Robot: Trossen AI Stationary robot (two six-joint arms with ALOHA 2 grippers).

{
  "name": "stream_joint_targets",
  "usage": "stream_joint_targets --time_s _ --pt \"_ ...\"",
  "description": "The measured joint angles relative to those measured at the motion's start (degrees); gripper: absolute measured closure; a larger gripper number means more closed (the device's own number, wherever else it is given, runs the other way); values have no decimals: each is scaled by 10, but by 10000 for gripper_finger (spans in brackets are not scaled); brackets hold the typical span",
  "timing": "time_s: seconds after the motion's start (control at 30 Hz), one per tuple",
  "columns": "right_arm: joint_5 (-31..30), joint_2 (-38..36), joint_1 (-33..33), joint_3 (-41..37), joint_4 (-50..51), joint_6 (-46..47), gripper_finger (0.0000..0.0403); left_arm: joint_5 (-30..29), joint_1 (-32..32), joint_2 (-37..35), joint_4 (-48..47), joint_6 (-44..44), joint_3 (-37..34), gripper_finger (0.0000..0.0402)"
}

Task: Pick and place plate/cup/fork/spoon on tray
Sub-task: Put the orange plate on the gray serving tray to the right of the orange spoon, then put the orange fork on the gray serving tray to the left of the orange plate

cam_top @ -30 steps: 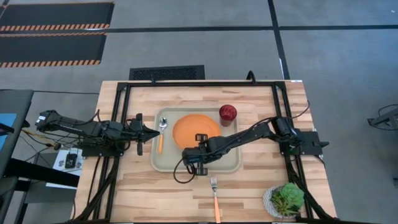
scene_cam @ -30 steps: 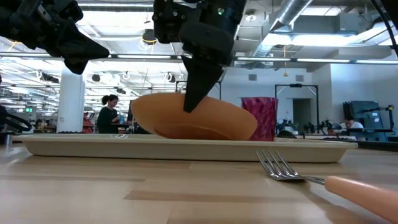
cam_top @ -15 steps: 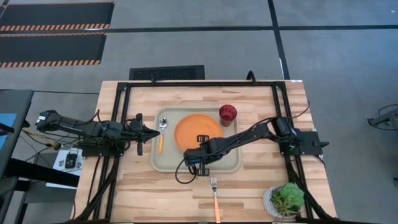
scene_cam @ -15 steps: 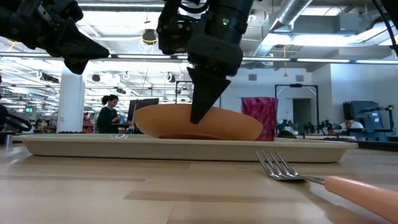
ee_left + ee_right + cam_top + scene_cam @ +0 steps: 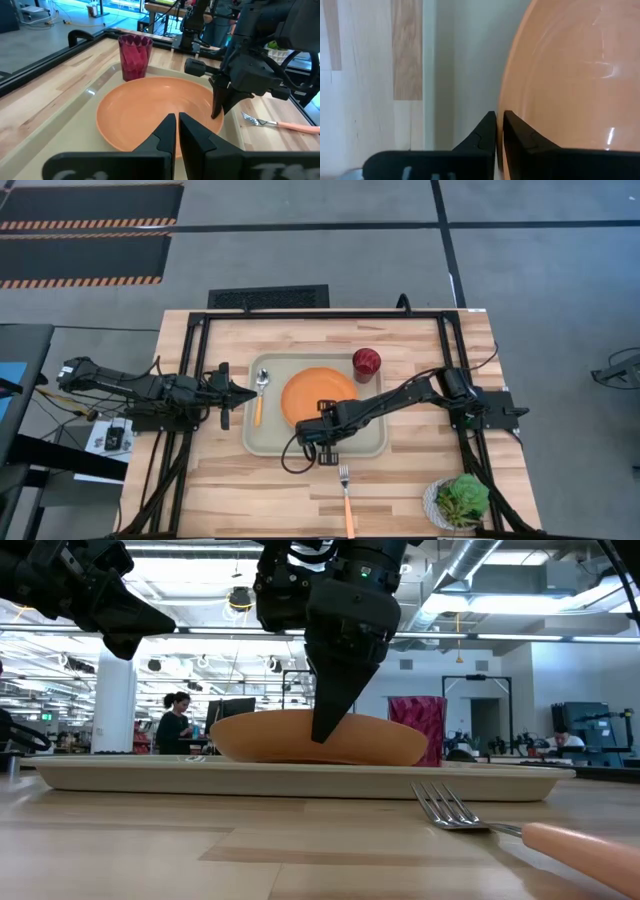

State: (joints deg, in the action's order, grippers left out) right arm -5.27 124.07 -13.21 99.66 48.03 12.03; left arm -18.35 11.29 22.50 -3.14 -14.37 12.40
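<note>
The orange plate lies on the pale grey-green tray, filling most of its middle. The right gripper hangs over the plate's near rim, its fingers closed on it. From the table-level camera that gripper comes down as a dark wedge, its tip at the plate's near edge. The right wrist camera shows its own finger pair narrow, with the plate's curved rim between them and the tray's floor on one side.

The spoon also lies in the tray, on the far side of the plate from the right gripper's arm, handle pointing toward the table's front. The dark-red cup stands at the tray's back corner, beyond the gripper; the left wrist camera shows the cup upright in the tray, just inside its rim.

The fork lies on the bare table in front of the gripper, outside the tray, its handle cut off in the low camera.

The left gripper waits beside the spoon, its fingers nearly closed and empty.

A potted plant stands at the table's front right corner. A person shows in the room behind.
</note>
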Motion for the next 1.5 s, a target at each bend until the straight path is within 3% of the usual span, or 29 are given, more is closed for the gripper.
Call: stream_joint_targets --time_s 0.3,0.7,1.03,1.17,1.33,1.5 --pt "9 0 2 0 15 10 362 2 0 0 0 0 0 393" --pt "13 0 2 0 16 13 317 11 0 0 0 0 0 393" --pt "11 0 2 0 16 -1 315 11 0 0 0 0 0 393" --pt "6 -7 -3 -1 21 -13 328 11 0 0 -3 4 0 393" --pt "-23 -46 -46 -6 30 3 389 12 0 0 -6 3 0 393" --pt "-23 -64 -108 -48 4 53 384 12 0 0 -9 3 0 393"
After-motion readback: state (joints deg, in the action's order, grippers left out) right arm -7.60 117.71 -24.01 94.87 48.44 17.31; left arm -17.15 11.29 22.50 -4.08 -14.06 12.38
